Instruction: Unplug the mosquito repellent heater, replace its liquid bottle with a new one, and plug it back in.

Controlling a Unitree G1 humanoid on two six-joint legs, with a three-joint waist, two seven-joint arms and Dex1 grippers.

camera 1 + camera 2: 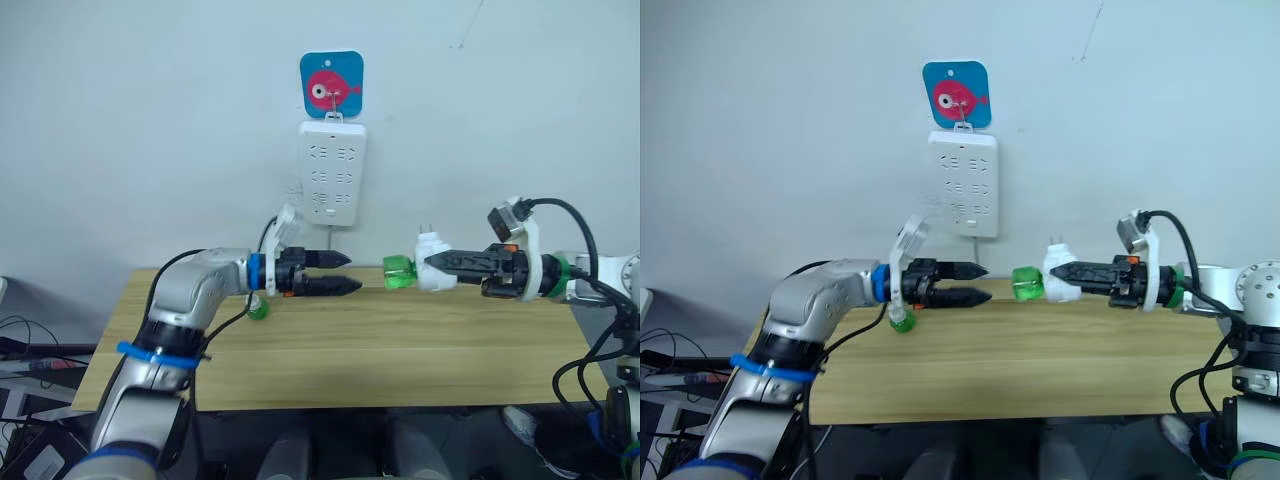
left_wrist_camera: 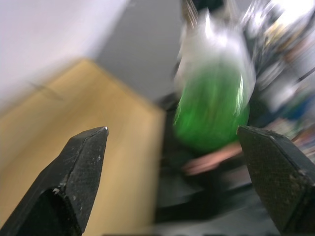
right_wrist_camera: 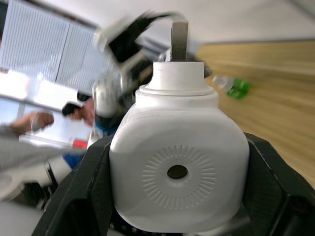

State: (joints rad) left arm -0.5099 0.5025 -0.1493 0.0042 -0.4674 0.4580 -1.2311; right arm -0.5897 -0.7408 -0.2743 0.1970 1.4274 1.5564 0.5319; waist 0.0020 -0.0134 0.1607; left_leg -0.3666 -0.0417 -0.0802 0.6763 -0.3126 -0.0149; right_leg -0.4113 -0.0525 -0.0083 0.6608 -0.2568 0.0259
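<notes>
My right gripper (image 1: 430,262) is shut on the white mosquito repellent heater (image 1: 434,272), holding it above the table with its prongs (image 3: 179,34) pointing up. Its green liquid bottle (image 1: 398,271) sticks out of the heater toward my left gripper (image 1: 341,272). That gripper is open, a short way from the bottle and level with it, with nothing between its fingers (image 2: 83,162). In the left wrist view the bottle (image 2: 211,103) sits ahead of the gap. The new one (image 1: 258,310), green with a white cap (image 3: 221,81), stands on the table behind my left arm.
A white power strip (image 1: 333,172) hangs on the wall under a blue fish hook (image 1: 331,85), above my left gripper's fingers. The wooden table (image 1: 400,350) stretches below both arms. A person (image 3: 78,110) is seen in the right wrist view's background.
</notes>
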